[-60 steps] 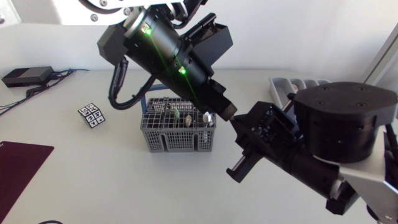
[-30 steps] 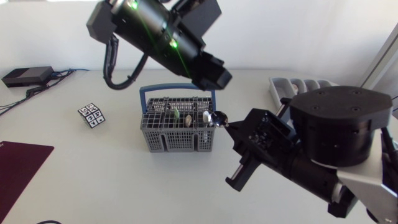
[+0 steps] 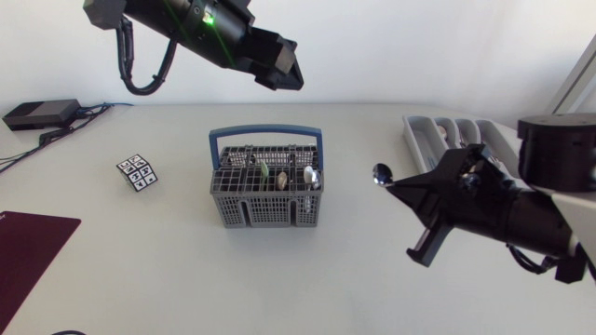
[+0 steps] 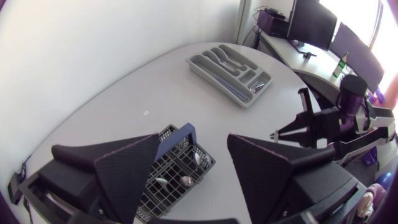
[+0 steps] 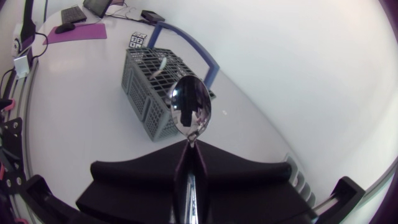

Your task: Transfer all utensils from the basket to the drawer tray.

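- Right gripper (image 3: 399, 184) pinched tight on a shiny spoon (image 3: 382, 173), mid-right of frame, over bare table between basket (image 3: 265, 212) and drawer tray (image 3: 419, 140).
- Left gripper (image 4: 193, 138) spread wide, holding nothing, top centre of frame.

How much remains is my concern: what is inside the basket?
Four utensil ends poke up inside the basket; their lower parts and anything deeper are hidden by its grid walls.

The left arm (image 3: 200, 33) is black, with a green light (image 3: 210, 19) glowing on its casing and a black cable (image 3: 122, 56) looping beside it. The right arm (image 3: 503, 219) is black too, with a round dark-grey joint (image 3: 557, 154).
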